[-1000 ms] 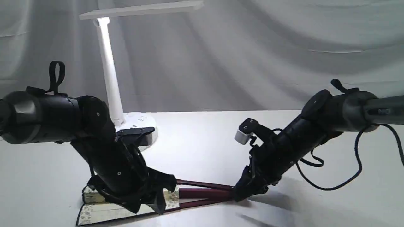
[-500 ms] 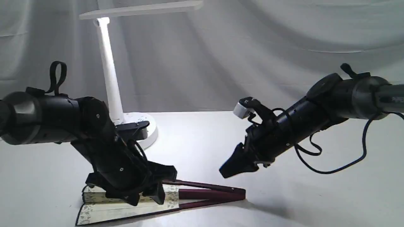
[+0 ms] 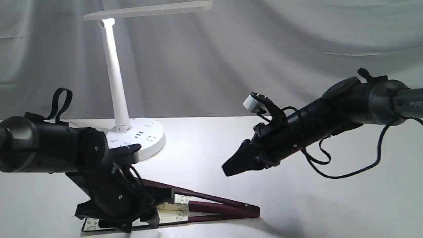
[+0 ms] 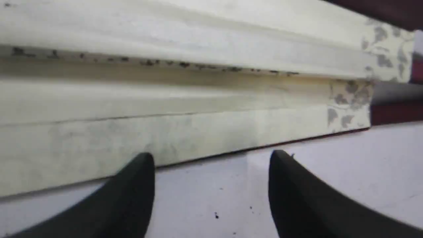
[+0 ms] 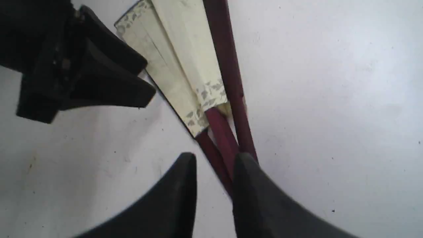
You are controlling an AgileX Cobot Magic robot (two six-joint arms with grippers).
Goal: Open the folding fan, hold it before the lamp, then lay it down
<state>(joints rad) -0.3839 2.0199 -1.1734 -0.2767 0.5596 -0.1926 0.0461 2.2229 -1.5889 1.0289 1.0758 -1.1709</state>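
Observation:
The folding fan [image 3: 211, 207] lies on the white table, spread only into a narrow wedge, its cream leaf [image 4: 185, 109] to the left and its maroon ribs [image 5: 224, 132] meeting at the right. My left gripper [image 3: 155, 215] is low over the leaf's near edge. It stands open [image 4: 211, 158] with the leaf's edge and bare table showing between its fingers. My right gripper [image 3: 228, 170] hangs in the air above and left of the rib end. Its jaws [image 5: 214, 162] are narrowly apart and hold nothing. The lamp [image 3: 114, 72] stands lit at the back left.
The lamp's round base [image 3: 142, 137] with sockets sits just behind my left arm. A grey cloth backdrop [image 3: 264, 56] hangs behind the table. A black cable [image 3: 350, 172] loops under the right arm. White tabletop [image 3: 330, 205] stretches out on the right.
My right gripper has lifted off the fan's rib end and moved up and left, its jaws narrowing. The left arm has sunk lower toward the leaf's near edge. The fan's far guard stands higher.

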